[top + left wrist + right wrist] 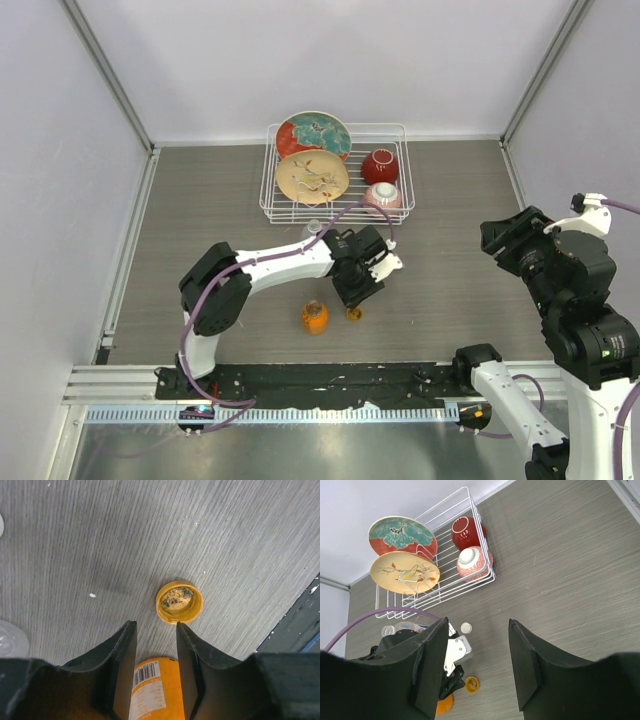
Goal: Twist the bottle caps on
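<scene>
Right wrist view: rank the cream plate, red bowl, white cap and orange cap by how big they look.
1. cream plate
2. red bowl
3. orange cap
4. white cap

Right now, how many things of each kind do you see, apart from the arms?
Plates: 2
Bowls: 2
Bottles: 2
Caps: 2
Rack: 1
Total: 9

White wire rack [285,212] on grey table [200,200], teal-and-red plate [314,134], cream plate [312,177], red bowl [380,165], pink bowl [384,196] inside.
</scene>
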Tool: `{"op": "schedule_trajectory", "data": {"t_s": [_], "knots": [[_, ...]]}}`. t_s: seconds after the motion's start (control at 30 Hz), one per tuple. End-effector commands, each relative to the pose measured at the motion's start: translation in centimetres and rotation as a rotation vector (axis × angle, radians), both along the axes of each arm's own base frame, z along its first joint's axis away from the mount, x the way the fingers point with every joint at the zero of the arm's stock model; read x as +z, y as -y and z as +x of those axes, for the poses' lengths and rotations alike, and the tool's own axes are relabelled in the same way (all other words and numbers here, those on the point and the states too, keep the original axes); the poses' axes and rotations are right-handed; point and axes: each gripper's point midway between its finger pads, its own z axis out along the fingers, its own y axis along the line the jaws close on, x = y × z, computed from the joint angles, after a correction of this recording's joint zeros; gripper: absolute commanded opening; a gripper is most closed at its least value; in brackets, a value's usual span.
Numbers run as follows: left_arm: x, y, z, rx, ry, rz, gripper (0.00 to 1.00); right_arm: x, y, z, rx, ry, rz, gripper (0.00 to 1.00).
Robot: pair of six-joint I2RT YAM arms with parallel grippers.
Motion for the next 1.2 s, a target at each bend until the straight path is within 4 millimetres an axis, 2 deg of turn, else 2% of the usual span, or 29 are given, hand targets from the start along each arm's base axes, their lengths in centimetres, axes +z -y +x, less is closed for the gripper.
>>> {"op": "schedule_trajectory", "data": {"t_s": [0.0, 0.53, 0.57, 0.6, 0.67, 0.7, 0.77, 0.9, 0.97, 1.03, 1.07, 1.1, 1.13, 1.17], "knots": [[-0.8, 1.0, -0.2, 0.0, -0.009, -0.031, 0.41, 0.5, -0.2, 0.3, 0.0, 0.042, 0.021, 0.57], [-3.3, 1.5, -0.7, -0.014, -0.058, -0.01, 0.39, 1.0, -0.4, 0.3, 0.017, 0.052, 0.021, 0.57], [-3.4, 1.5, -0.8, -0.018, -0.061, -0.009, 0.36, 0.9, -0.5, 0.3, 0.023, 0.052, 0.022, 0.57], [-3.6, 1.5, -0.9, -0.022, -0.062, -0.006, 0.26, 0.9, -0.6, 0.4, 0.024, 0.049, 0.022, 0.57], [-3.8, 1.4, -1.0, -0.026, -0.064, 0.001, 0.18, 0.8, -0.7, 0.5, 0.029, 0.047, 0.023, 0.57], [-3.8, 1.4, -1.2, -0.028, -0.068, 0.002, 0.1, 0.8, -0.7, 0.5, 0.029, 0.047, 0.023, 0.57], [-4.0, 1.5, -1.3, -0.031, -0.074, 0.004, 0.0, 0.9, -0.7, 0.6, 0.03, 0.05, 0.024, 0.57], [-4.1, 1.5, -1.6, -0.034, -0.079, 0.006, 0.0, 0.8, -0.6, 0.7, 0.025, 0.049, 0.021, 0.57], [-3.3, 1.9, -1.3, -0.032, -0.063, -0.009, 0.0, 0.7, -0.5, 0.8, 0.019, 0.045, 0.018, 0.57], [-1.2, 2.7, -0.6, -0.031, -0.033, -0.033, 0.0, 0.5, -0.5, 1.0, 0.013, 0.041, 0.02, 0.57], [0.4, 3.1, -0.1, -0.03, -0.003, -0.057, 0.0, 0.6, -0.5, 1.2, 0.008, 0.042, 0.023, 0.58], [2.9, 4.4, 1.0, -0.028, 0.046, -0.104, 0.0, 0.5, -0.5, 1.4, 0.008, 0.037, 0.028, 0.57], [4.6, 4.4, 1.4, -0.04, 0.071, -0.107, 0.0, 0.7, -0.6, 1.5, 0.003, 0.042, 0.045, 0.58], [7.1, 4.7, 2.4, -0.031, 0.137, -0.127, 0.0, 0.9, -0.7, 1.7, 0.001, 0.05, 0.053, 0.58]]}}
